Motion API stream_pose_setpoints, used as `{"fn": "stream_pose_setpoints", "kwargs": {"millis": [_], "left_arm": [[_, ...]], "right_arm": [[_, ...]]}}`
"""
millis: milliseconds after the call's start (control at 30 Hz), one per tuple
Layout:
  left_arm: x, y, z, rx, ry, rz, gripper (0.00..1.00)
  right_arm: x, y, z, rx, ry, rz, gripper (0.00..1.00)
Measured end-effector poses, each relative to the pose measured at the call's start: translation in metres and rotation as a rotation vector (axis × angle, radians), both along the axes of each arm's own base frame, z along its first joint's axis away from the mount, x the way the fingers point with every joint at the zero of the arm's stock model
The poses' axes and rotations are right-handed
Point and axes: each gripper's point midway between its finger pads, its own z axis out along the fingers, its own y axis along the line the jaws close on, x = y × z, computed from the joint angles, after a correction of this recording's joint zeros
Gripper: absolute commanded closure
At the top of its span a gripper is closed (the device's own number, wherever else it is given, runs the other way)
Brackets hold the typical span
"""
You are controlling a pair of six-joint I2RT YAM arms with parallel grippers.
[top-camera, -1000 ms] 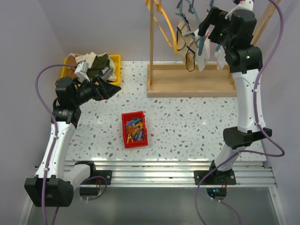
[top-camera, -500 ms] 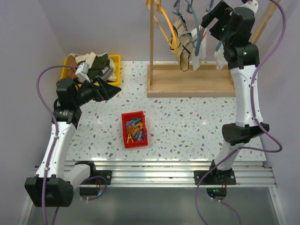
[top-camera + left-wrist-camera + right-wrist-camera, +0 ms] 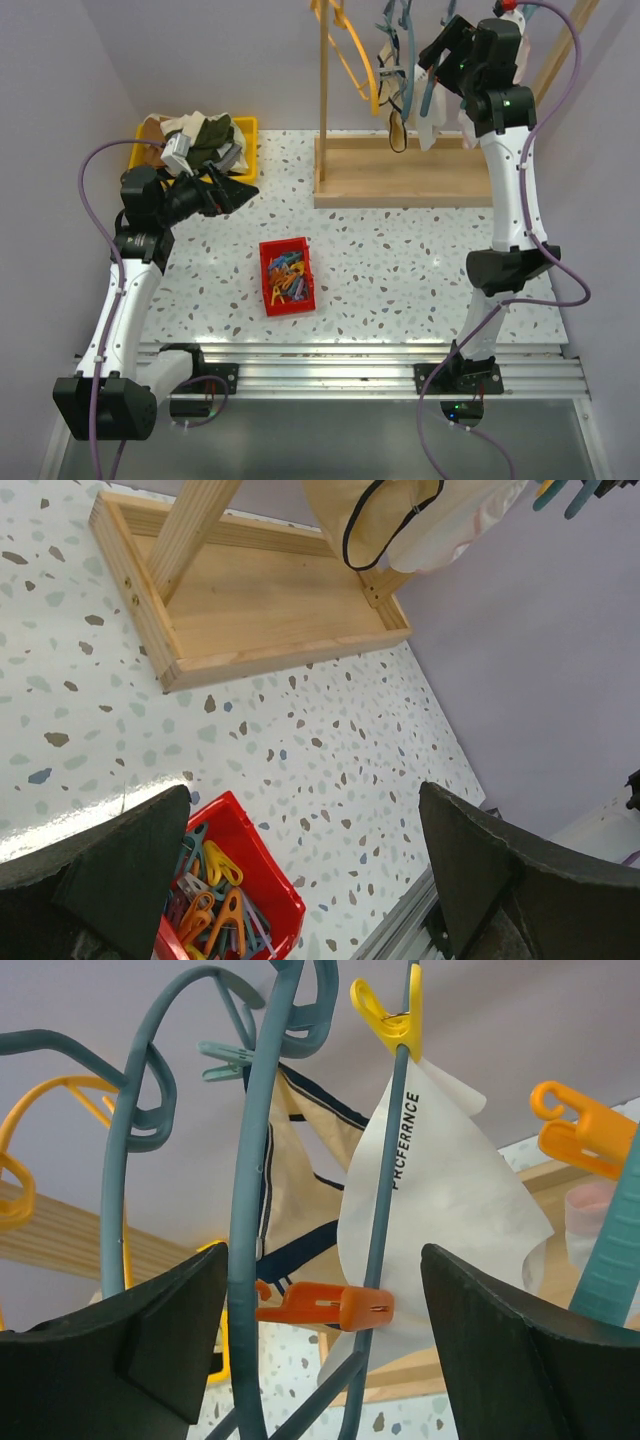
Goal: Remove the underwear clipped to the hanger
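right pincer: my right gripper [image 3: 322, 1270] is up at the hanger with the fingers wide apart and nothing pinched in them

between the fingers: the bars of the teal hanger [image 3: 248, 1160] run through the gap, plus an orange clip [image 3: 325, 1307] sitting on the thin bar. Can't tell if either pad touches anything

underwear: white underwear [image 3: 440, 1180] with black lettering hangs on that thin bar, just behind my open fingers. A cream pair with dark trim [image 3: 290, 1180] hangs beside it, to its left in the wrist view

clips: a yellow clip [image 3: 390, 1015] pins the top of the white pair to the bar, and a teal clip [image 3: 230, 1055] sits by the top of the cream one

off to the side: a yellow hanger [image 3: 15, 1190] on the left of the wrist view

rack: everything hangs above the wooden rack base [image 3: 400, 180] at the back of the table [image 3: 400, 260]

left pincer: my left gripper [image 3: 300, 810] is well away from the rack, fully spread, holding nothing

under it: red bin [image 3: 270, 870] full of coloured clips, on the speckled tabletop

back left corner: a yellow bin [image 3: 247, 135] piled with clothes, right behind my left arm
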Motion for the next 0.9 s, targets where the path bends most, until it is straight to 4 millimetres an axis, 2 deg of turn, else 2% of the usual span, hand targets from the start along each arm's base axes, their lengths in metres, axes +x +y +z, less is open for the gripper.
{"fn": "stream_pose_setpoints", "kwargs": {"millis": [233,500,733,900], "left_arm": [[0.001,0.000,-0.002,-0.001,0.009,-0.003,0.00],[0.001,-0.001,-0.013,-0.010,0.029,-0.008,0.00],[0.000,-0.003,-0.016,-0.020,0.039,-0.014,0.00],[0.000,-0.003,-0.015,-0.025,0.036,-0.017,0.00]], "right_arm": [[-0.008,-0.007,-0.009,-0.048,0.045,-0.016,0.27],[-0.034,-0.019,-0.015,-0.189,0.109,-0.001,0.30],[-0.047,-0.025,-0.017,-0.294,0.136,0.029,0.42],[-0.053,-0.028,-0.023,-0.332,0.166,0.043,0.56]]}}
